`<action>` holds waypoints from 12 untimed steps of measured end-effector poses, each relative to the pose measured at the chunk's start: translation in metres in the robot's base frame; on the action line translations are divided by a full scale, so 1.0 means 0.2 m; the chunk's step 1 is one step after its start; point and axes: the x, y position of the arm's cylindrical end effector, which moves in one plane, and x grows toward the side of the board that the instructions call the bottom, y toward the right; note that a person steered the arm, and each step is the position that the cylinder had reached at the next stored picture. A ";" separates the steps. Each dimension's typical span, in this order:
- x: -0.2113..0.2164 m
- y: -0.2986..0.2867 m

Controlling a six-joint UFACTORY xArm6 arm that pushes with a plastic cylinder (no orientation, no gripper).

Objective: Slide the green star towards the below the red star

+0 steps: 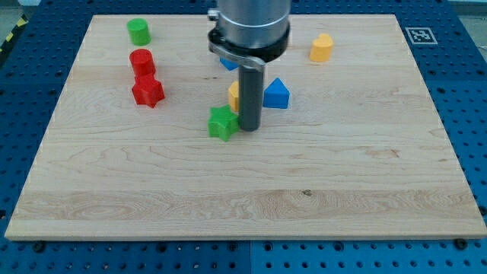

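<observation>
The green star (222,122) lies near the middle of the wooden board. My tip (249,126) stands right at its right side, touching or almost touching it. The red star (148,91) lies to the upper left of the green star, well apart from it. A red cylinder (141,62) sits just above the red star.
A green cylinder (138,31) is at the top left. A blue triangle (276,93) sits right of my rod, a yellow block (233,96) partly hidden behind it, and a blue block (227,62) under the arm. A yellow block (322,47) lies at the top right.
</observation>
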 end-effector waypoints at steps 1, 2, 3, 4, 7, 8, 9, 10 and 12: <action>0.00 -0.21; 0.01 -0.35; 0.10 -0.29; 0.21 -0.30; 0.20 -0.47; 0.23 -0.39; 0.23 -0.21; 0.20 -0.21; 0.12 -0.41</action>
